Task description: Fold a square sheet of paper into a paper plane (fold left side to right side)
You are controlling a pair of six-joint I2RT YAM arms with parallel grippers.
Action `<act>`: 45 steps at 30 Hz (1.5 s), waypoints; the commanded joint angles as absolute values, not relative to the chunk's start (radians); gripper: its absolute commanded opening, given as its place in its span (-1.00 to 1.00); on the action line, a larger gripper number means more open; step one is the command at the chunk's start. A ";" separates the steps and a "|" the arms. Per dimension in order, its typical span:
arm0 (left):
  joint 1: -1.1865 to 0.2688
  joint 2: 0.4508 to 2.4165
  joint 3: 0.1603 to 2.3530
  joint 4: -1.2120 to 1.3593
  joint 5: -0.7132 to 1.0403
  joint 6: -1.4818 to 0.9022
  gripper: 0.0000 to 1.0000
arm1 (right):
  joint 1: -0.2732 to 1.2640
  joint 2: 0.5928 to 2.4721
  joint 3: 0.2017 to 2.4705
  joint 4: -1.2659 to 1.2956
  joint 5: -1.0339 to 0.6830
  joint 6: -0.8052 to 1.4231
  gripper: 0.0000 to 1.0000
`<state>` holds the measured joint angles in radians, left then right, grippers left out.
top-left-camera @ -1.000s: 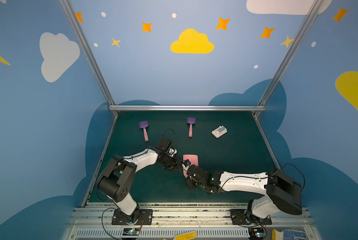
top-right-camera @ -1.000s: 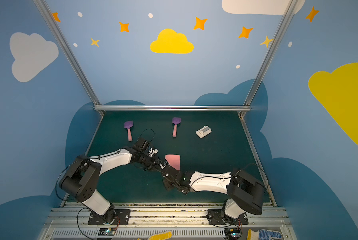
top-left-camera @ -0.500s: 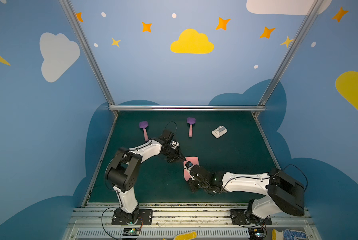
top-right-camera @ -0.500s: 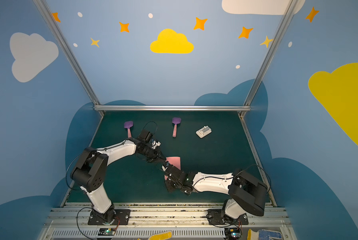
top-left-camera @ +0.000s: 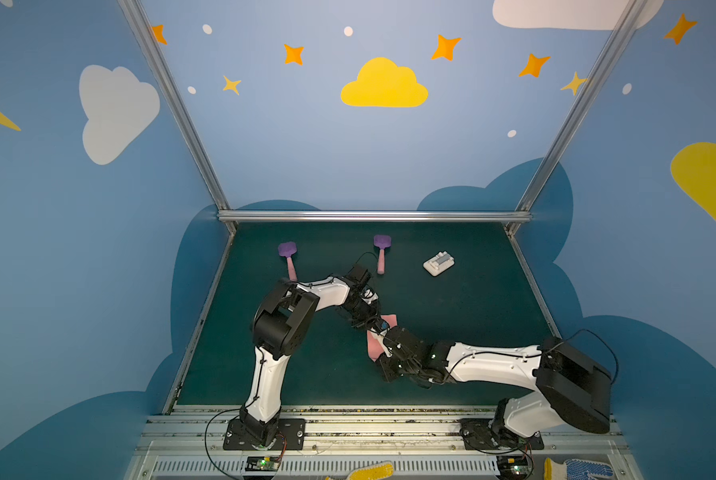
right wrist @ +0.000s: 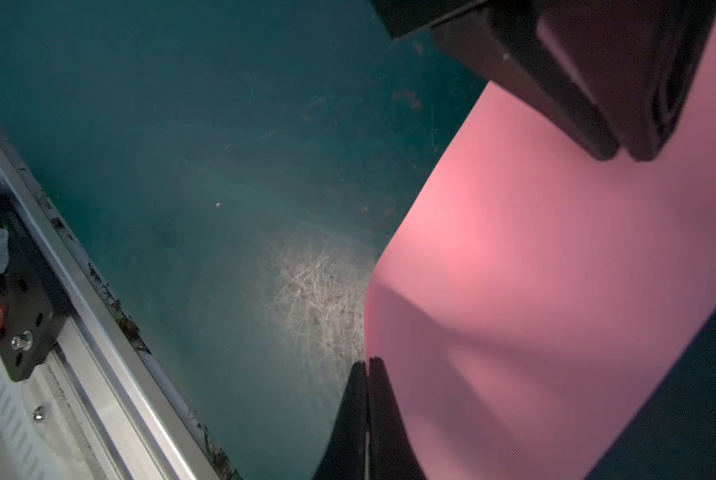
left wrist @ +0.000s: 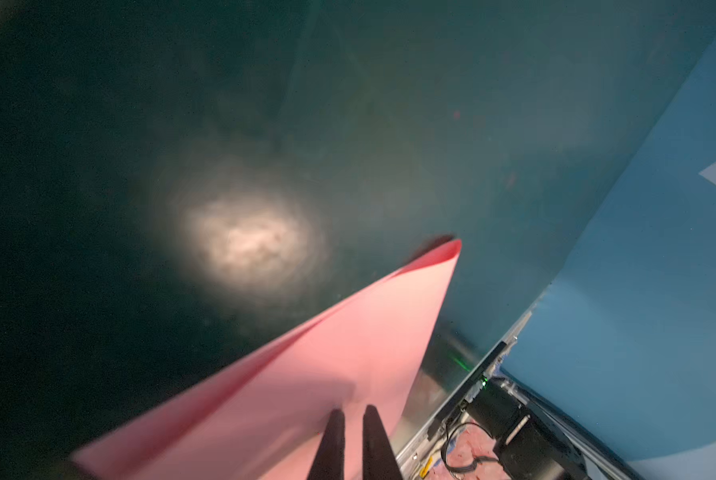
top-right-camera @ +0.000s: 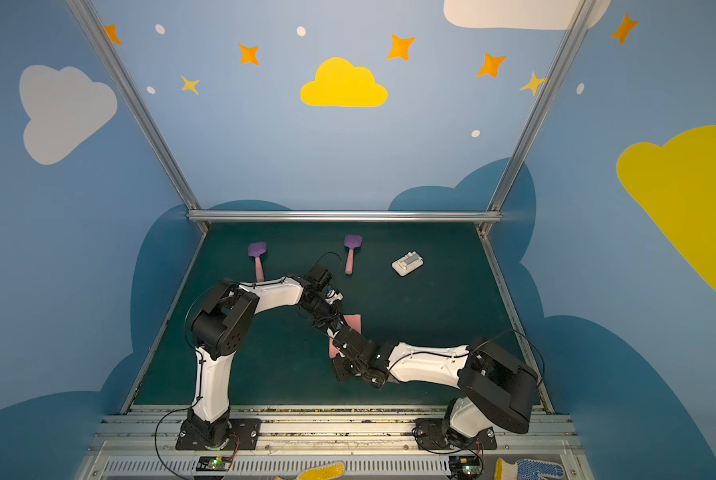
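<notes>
Fingers: left fingers (left wrist: 333, 444) are still slightly apart over the square sheet of paper (left wrist: 306, 365); right fingers (right wrist: 385, 419) are clamped on its edge
Advice: I would lay edge on edge exactly; only then crease against the surface (right wrist: 181, 166)

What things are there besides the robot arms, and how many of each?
Spatulas: 2
Block: 1
Paper: 1
Total: 4
</notes>
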<state>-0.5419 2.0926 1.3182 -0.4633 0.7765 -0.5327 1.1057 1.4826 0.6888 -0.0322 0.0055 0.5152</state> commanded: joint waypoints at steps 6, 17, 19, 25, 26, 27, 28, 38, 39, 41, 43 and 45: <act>-0.538 2.127 1.301 -0.503 0.732 -0.490 -0.77 | 1.002 1.457 0.635 -0.011 -0.043 0.490 -1.00; -0.538 2.131 1.291 -0.500 0.732 -0.485 -0.82 | 0.891 1.509 0.638 0.016 -0.103 0.464 -1.00; -0.538 2.131 1.289 -0.501 0.733 -0.483 -0.82 | 0.879 1.519 0.643 0.020 -0.109 0.459 -1.00; -0.539 2.128 1.283 -0.494 0.739 -0.483 -0.85 | 0.852 1.549 0.663 0.023 -0.134 0.446 -1.00; -0.540 2.127 1.280 -0.492 0.739 -0.483 -0.85 | 0.850 1.552 0.667 0.022 -0.136 0.445 -1.00; -0.539 2.127 1.278 -0.491 0.739 -0.483 -0.85 | 0.847 1.555 0.667 0.024 -0.138 0.443 -1.00; -0.538 2.126 1.278 -0.490 0.741 -0.481 -0.85 | 0.846 1.558 0.667 0.024 -0.140 0.443 -1.00; -0.538 2.126 1.271 -0.486 0.743 -0.482 -0.88 | 0.832 1.579 0.667 0.032 -0.155 0.442 -1.00; -0.538 2.127 1.271 -0.486 0.743 -0.483 -0.88 | 0.831 1.579 0.667 0.032 -0.154 0.441 -1.00; -0.538 2.126 1.271 -0.485 0.743 -0.483 -0.88 | 0.828 1.576 0.667 0.029 -0.154 0.442 -1.00; -0.538 2.126 1.271 -0.488 0.742 -0.482 -0.89 | 0.827 1.567 0.667 0.026 -0.150 0.445 -1.00; -0.538 2.126 1.271 -0.489 0.743 -0.481 -0.90 | 0.827 1.555 0.667 0.025 -0.149 0.446 -1.00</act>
<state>-0.5350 2.0937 1.3010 -0.4454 0.7895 -0.5007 0.8326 1.5616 0.6510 0.0284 -0.1551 0.4549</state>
